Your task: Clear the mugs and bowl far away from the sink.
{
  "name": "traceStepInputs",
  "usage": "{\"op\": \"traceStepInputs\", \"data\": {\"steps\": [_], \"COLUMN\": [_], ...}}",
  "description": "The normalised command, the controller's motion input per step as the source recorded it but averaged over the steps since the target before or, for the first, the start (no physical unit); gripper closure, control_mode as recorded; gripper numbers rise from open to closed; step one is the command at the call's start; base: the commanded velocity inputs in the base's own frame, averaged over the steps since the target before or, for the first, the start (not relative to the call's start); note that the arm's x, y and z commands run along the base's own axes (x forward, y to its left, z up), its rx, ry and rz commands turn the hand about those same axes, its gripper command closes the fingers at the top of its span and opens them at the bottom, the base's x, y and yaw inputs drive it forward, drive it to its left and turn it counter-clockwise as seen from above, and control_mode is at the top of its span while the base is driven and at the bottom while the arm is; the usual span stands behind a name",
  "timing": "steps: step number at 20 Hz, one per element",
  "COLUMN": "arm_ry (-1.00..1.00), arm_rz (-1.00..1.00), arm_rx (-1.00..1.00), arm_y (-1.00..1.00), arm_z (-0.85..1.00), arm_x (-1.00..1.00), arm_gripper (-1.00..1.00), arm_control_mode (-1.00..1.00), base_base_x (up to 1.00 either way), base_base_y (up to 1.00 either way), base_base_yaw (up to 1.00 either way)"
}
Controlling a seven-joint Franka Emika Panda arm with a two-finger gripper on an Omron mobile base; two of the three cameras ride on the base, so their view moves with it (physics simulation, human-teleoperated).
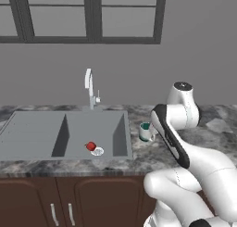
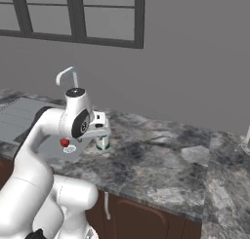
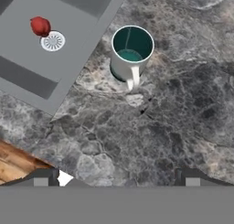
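The claw (image 3: 116, 179) hangs wide open and empty above the worktop (image 3: 160, 127). The white mug (image 3: 131, 54) stands upright just beside the sink (image 3: 68, 17). The red apple (image 3: 40, 26) lies in the basin beside the drain.

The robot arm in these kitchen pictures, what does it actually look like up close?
The arm is made of thick, rounded, glossy white segments, like fat tubes joined end to end. Dark black bands and caps mark its joints, including a long black stripe along one segment and a round dark cap on top. No loose cables show. The gripper ends in two small dark finger tips.
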Motion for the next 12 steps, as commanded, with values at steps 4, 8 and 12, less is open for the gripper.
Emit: {"op": "traceStepInputs", "data": {"steps": [4, 8, 12], "arm_ry": [0.00, -0.02, -0.11], "arm_rz": [0.08, 0.04, 0.00], "arm_rx": [0.00, 0.01, 0.00], "arm_y": [-0.03, 0.00, -0.02], "arm_z": [-0.33, -0.28, -0.13], "arm_x": [0.23, 0.29, 0.31], "arm_gripper": [-1.00, -1.00, -1.00], "arm_control_mode": [-1.00, -1.00, -1.00], "base_base_x": [0.00, 0.00, 0.00], "base_base_y": [0.00, 0.00, 0.00], "base_base_yaw": [0.00, 0.00, 0.00]}}
